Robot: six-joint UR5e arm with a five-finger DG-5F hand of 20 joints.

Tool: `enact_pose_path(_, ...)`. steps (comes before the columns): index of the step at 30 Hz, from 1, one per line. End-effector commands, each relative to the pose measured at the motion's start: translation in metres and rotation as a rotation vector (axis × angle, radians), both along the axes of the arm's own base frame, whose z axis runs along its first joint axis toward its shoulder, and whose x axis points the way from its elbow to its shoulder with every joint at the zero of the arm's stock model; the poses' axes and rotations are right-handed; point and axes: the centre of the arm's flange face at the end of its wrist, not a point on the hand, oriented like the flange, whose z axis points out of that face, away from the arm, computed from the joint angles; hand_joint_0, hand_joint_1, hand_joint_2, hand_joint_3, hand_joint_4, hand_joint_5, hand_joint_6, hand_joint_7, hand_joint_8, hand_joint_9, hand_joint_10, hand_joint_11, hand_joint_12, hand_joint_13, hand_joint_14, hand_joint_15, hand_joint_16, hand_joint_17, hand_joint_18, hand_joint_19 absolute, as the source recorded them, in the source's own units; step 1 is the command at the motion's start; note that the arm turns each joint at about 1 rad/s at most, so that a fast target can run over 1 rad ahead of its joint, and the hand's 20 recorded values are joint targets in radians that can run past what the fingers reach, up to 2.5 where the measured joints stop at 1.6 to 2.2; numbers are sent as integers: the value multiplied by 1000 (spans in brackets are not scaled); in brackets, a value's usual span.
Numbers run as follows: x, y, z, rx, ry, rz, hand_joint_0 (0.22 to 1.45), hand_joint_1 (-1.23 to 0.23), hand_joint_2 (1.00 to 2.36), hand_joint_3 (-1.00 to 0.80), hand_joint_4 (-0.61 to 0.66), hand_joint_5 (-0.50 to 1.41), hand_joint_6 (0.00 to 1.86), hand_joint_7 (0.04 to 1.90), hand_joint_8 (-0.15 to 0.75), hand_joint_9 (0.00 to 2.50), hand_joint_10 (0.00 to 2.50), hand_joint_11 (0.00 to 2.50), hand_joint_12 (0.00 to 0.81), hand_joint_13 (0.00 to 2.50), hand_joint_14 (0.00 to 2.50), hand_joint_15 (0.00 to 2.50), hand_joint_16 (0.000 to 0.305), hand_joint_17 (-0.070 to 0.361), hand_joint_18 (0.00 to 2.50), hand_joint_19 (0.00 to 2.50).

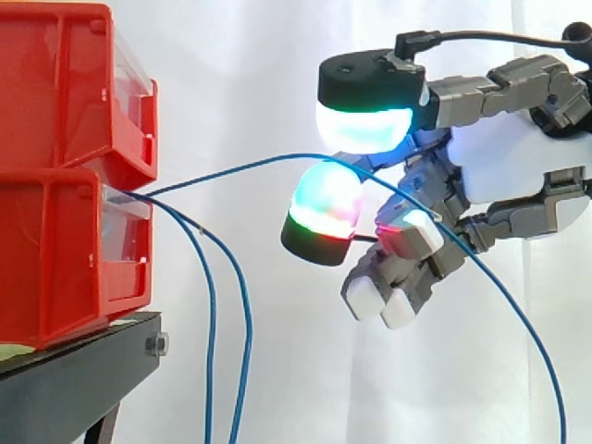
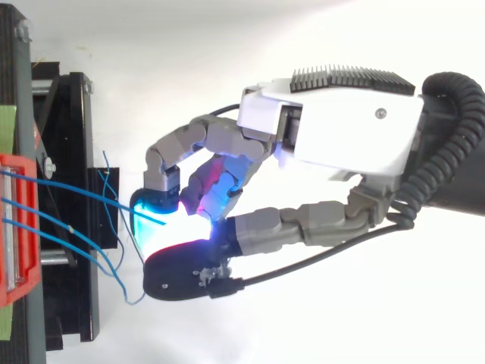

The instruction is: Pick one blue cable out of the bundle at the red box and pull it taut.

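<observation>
Two stacked red bins (image 1: 55,259) stand at the left on a black stand (image 1: 74,379). Three thin blue cables come out of the lower bin's front. One blue cable (image 1: 231,169) runs in a shallow arc to my hand (image 1: 504,153) and passes between two glowing pads (image 1: 365,125), which close on it. Behind the hand it droops down to the right. The other fingers are curled below. From above, the same cable (image 2: 76,193) leads from the red box (image 2: 15,227) into the pinch of my hand (image 2: 356,129).
Two more blue cables (image 1: 211,305) hang loosely from the bin and drop past the stand's edge. In the top view their loose ends (image 2: 114,265) curl near the black stand (image 2: 76,114). A white curtain is behind everything.
</observation>
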Motion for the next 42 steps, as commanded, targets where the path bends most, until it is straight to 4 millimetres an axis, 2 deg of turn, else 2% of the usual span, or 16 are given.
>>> enact_pose_path(1,-1,-1,4,-2,-5,-1,587,-622,1007,-153,214,-104,779,873,438,1154,9,905,461,821,12,421,62,140,765,418)
enact_pose_path(11,-1,0,4,-12,-7,-5,582,-683,1003,-106,220,-118,818,832,444,1146,5,956,477,816,12,428,65,146,781,407)
enact_pose_path(14,-1,0,5,-11,-10,-5,554,-657,1010,-245,185,-108,809,865,410,1142,8,926,448,796,13,422,60,134,734,435)
enact_pose_path(15,-1,1,5,-12,-8,-5,536,-587,1011,-328,148,-92,772,952,377,1132,12,901,411,765,15,440,51,116,666,475)
enact_pose_path(16,-1,-1,5,-13,-9,-10,535,-570,1010,-342,149,-89,766,952,371,1134,13,889,411,765,17,433,51,116,665,481)
enact_pose_path(18,-1,-2,5,-14,-9,-16,547,-406,1007,-394,136,-57,693,1070,367,1158,12,824,401,765,15,439,51,114,652,478)
enact_pose_path(19,-1,-2,5,-14,-9,-16,549,-381,1007,-399,150,-52,678,1084,366,1162,15,810,400,765,14,430,51,114,649,487)
enact_pose_path(20,-1,-2,5,-12,-10,-16,552,-345,1007,-397,159,-35,581,1278,359,1165,15,762,397,763,16,427,51,114,639,489)
enact_pose_path(21,-1,-2,5,-14,-9,-16,558,-346,1008,-377,193,-26,541,1313,357,1155,16,748,396,761,15,426,51,114,632,491)
enact_pose_path(23,-1,-3,5,-15,-5,-17,568,-370,1010,-339,224,-14,500,1341,368,1161,16,745,405,767,14,426,52,118,642,481)
enact_pose_path(27,-1,-3,5,-15,-5,-17,606,-544,1009,-181,269,-16,500,1341,411,1198,12,789,444,808,13,413,59,134,713,437)
enact_pose_path(31,-1,0,4,-15,-3,-14,616,-607,1009,-96,294,-19,502,1339,420,1201,9,794,451,813,15,406,60,135,735,416)
enact_pose_path(36,-1,1,6,-16,-7,-17,622,-663,1007,-44,306,-25,510,1309,422,1180,12,830,456,815,13,415,60,135,755,412)
enact_pose_path(42,-1,0,7,-20,-7,-21,624,-692,1009,-73,287,-37,509,1290,413,1153,11,843,447,804,13,415,58,131,744,411)
